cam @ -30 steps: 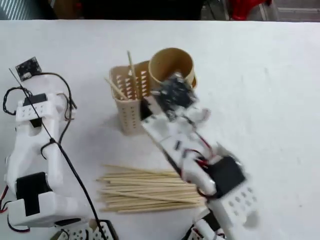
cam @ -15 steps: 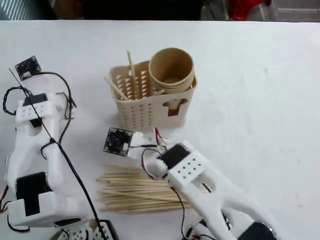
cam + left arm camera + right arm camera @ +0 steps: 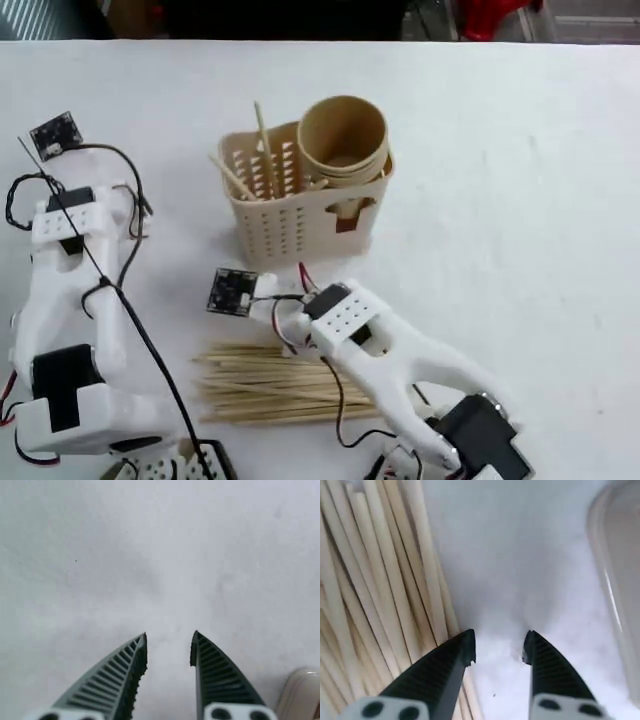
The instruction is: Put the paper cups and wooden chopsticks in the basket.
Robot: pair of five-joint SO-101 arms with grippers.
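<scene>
The table [image 3: 520, 150] is plain white. The basket [image 3: 290, 225] near the right hand [image 3: 498, 647] is cream, patterned with rows of small slots. The paper cups [image 3: 343, 135] in it are tan-brown. The wooden chopsticks [image 3: 380, 580] just beside that hand are pale straw-yellow. Both hands have dark grey fingers [image 3: 440, 675] with ridged inner faces; the left hand [image 3: 169, 640] looks slightly greenish. The arms [image 3: 70, 300] are white with black blocks.

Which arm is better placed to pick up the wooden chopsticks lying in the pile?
The right. The right gripper, open, sits at the edge of the pile of pale wooden chopsticks; the left gripper, also open, is over bare white table.
</scene>
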